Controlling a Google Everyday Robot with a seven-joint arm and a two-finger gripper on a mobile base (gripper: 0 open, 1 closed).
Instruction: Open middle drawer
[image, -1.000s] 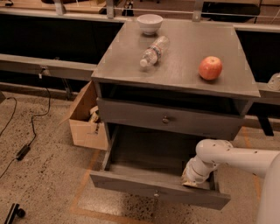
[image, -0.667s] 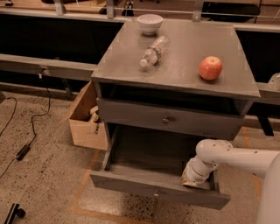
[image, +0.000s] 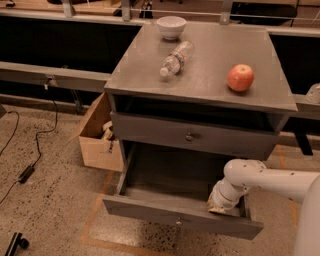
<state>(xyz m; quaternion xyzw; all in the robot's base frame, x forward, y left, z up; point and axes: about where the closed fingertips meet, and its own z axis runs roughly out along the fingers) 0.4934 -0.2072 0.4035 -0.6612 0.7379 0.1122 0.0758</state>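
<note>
Well, your gripper (image: 220, 204) sat down inside the pulled-out bottom drawer (image: 150, 210), tucked into its front right corner just behind the drawer front. The white arm (image: 270, 177) reached in from the right. Whether the gripper was spread or clamped you could not have told from this angle, because the wrist hid it. The middle drawer (image: 150, 131) was shut, its flat grey front flush with the cabinet (image: 215, 55), directly above the open drawer and below a dark recess under the top. Its small round knob (image: 189, 136) stood at the centre, well apart from your gripper. On the cabinet top you had a red apple (image: 240, 77) to the right, a clear plastic water bottle (image: 175, 59) lying on its side toward the left, and a white bowl (image: 171, 26) upright at the back edge. A cardboard box (image: 97, 145) stood open on the floor against the cabinet's left side, and a black cable (image: 35, 145) trailed across the speckled floor farther left.
</note>
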